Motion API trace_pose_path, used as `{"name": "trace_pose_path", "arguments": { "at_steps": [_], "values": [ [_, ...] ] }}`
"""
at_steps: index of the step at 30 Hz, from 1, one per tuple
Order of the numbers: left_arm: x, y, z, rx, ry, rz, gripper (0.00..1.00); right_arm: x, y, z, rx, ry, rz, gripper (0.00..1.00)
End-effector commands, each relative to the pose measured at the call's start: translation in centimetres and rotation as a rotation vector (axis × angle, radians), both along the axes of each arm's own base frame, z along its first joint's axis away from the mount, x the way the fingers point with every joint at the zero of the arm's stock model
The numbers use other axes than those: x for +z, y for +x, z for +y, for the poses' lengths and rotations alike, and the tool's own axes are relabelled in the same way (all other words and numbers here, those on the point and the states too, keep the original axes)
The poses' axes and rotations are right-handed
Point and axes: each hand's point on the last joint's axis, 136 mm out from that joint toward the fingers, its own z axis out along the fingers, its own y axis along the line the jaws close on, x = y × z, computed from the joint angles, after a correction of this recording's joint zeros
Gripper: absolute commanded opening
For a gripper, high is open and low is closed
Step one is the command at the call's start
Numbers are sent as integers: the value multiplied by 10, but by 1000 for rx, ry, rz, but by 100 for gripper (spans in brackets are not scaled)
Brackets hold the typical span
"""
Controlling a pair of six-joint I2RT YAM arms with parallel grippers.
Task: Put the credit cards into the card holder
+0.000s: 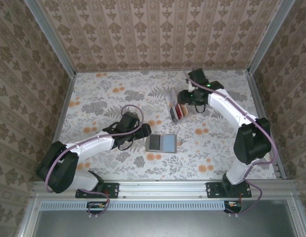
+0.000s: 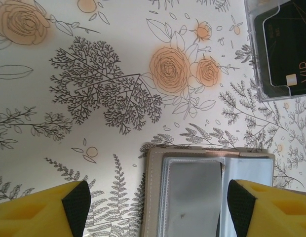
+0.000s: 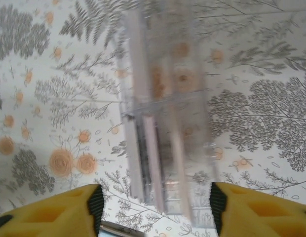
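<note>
The card holder (image 1: 161, 143) lies open on the floral table, a grey-taupe wallet with clear sleeves; in the left wrist view the card holder (image 2: 202, 187) lies below and between my fingers. My left gripper (image 1: 144, 130) (image 2: 158, 210) hovers open at its left edge, holding nothing. The credit cards (image 1: 178, 110) stand in a clear plastic box (image 1: 173, 104); a black card (image 2: 284, 54) shows through the box wall. My right gripper (image 1: 185, 97) (image 3: 156, 207) hangs open just above the blurred clear box (image 3: 165, 123), its pads (image 3: 96, 202) either side of it and apart from it.
Patterned walls and metal frame posts (image 1: 50, 39) enclose the table on three sides. A corner of the wallet (image 3: 118, 229) peeks in at the bottom of the right wrist view. Bare floral tabletop (image 1: 98, 94) stretches at the back left.
</note>
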Motion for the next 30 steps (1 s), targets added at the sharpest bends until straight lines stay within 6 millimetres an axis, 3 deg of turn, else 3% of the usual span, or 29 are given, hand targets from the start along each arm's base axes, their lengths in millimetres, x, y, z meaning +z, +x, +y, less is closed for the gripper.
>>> {"name": "trace_pose_path", "arguments": {
  "at_steps": [1, 9, 19, 30],
  "values": [
    [6, 1, 11, 44, 6, -20, 77, -14, -12, 3, 4, -192, 30, 53],
    [9, -3, 31, 104, 26, -40, 78, -49, -11, 41, 61, -397, 57, 46],
    [12, -8, 53, 175, 27, -69, 79, -78, -3, 44, 72, -615, 61, 42],
    [11, -7, 53, 175, 24, -62, 80, -100, 0, 39, 87, -755, 64, 44]
  ]
}}
